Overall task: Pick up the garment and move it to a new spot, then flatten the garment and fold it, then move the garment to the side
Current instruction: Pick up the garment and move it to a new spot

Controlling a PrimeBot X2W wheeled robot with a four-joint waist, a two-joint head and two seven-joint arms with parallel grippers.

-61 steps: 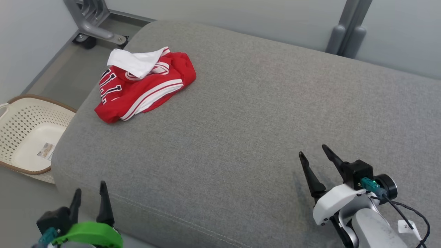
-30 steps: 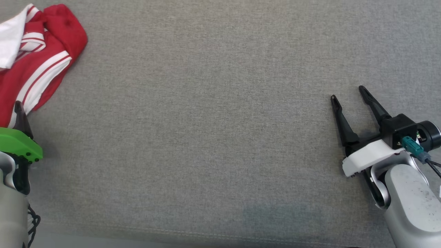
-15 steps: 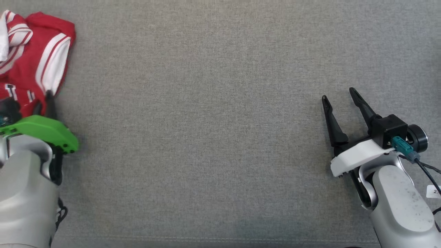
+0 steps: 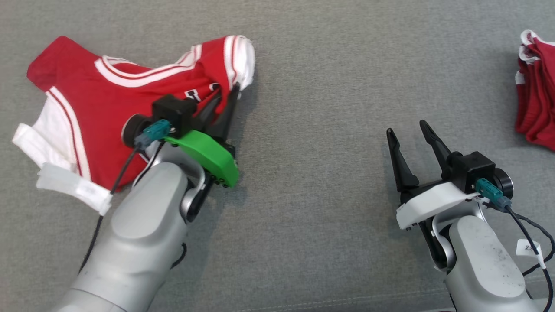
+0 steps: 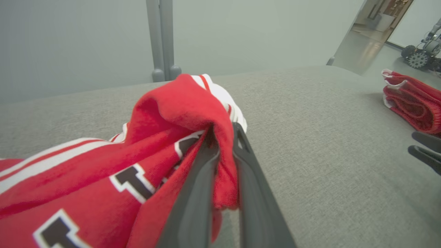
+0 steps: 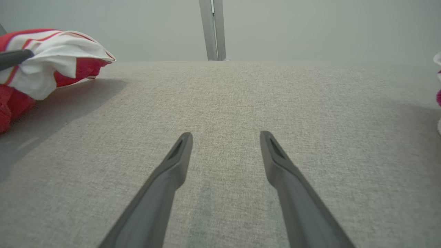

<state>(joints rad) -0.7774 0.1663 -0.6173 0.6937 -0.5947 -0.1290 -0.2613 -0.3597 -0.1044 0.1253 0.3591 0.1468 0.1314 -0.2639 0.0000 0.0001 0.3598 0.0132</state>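
1. Two claws are showing. The left claw [image 4: 226,96] is pinching almost shut on a fold of the red garment [image 4: 99,99]. The right claw [image 4: 406,128] is gaping wide, holding nothing and hovering over the bare cushion [image 4: 312,65].
2. The garment is lying crumpled on the cushion's left part, well apart from a second red pile [image 4: 535,104] at the right.
3. The spreading seems to be under way. The left claw should be pulling the cloth out flat on the cushion, then letting go and steering wide of the pile.
4. The left arm is covering part of the garment and hiding most of its lettering.
5. The fold is bunching between the fingers [image 5: 196,179], so the layer count is proving impossible to tell. The frame edge is cutting off the pile.
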